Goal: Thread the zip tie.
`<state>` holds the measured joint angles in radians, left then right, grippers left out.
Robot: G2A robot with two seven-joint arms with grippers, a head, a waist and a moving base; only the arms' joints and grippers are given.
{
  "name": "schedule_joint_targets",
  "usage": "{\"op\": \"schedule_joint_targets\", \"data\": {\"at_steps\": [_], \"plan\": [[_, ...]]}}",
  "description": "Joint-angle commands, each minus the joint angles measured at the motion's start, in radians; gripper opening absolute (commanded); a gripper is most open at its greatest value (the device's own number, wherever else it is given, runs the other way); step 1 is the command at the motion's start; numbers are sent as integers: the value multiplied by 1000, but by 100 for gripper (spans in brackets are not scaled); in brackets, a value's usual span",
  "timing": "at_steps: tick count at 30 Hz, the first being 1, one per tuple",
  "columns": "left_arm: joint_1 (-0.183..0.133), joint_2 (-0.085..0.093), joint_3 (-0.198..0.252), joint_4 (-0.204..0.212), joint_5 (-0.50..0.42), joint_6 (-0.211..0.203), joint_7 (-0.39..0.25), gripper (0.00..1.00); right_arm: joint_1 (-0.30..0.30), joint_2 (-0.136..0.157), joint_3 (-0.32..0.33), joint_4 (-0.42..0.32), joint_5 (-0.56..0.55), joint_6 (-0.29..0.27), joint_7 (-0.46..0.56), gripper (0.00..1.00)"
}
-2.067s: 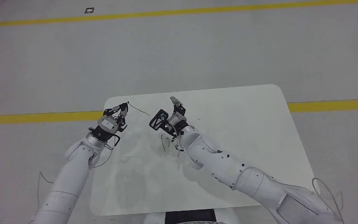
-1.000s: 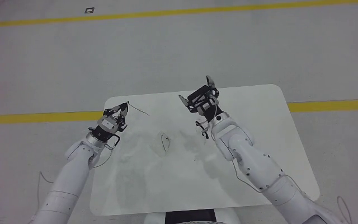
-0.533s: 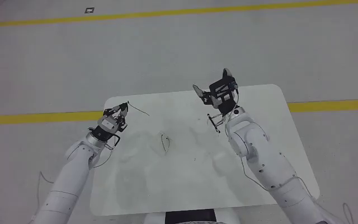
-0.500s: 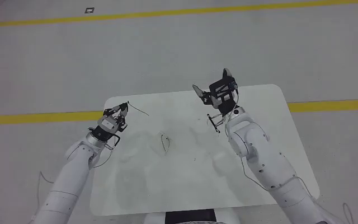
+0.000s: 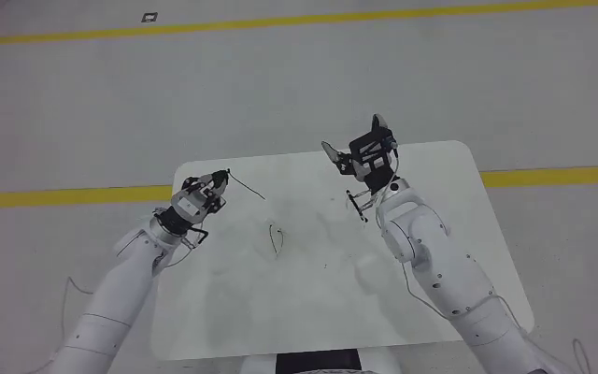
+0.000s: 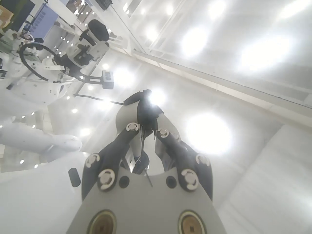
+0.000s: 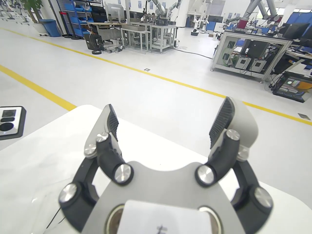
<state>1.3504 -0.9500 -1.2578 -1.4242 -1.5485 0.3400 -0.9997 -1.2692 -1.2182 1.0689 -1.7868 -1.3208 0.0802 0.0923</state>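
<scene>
The left gripper [image 5: 220, 179] is clenched on the zip tie [image 5: 247, 185], which it holds above the worktop [image 5: 439, 215]. The thin black tail sticks out past the fingertips toward the right gripper [image 5: 352, 135]. In the left wrist view the gripper [image 6: 145, 113] points up at the ceiling lights, and the dark strip of the tie [image 6: 146, 129] is pinched between its two closed fingers. The right gripper is well apart from the tie, out over the far edge of the worktop. Its jaws are spread wide with nothing between them, as the right wrist view [image 7: 168, 121] shows. A small thin dark strand [image 5: 273, 234] lies on the worktop between the two grippers, nearer the left one.
</scene>
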Motion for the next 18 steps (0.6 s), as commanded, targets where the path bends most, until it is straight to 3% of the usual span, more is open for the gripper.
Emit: {"op": "schedule_joint_targets", "data": {"at_steps": [1, 18], "plan": [[-1, 10, 13, -13, 0, 0, -1, 0, 0, 0, 0, 0, 0, 0, 0, 100], [-2, 15, 22, -17, 1, 0, 2, 0, 0, 0, 0, 0, 0, 0, 0, 100]]}}
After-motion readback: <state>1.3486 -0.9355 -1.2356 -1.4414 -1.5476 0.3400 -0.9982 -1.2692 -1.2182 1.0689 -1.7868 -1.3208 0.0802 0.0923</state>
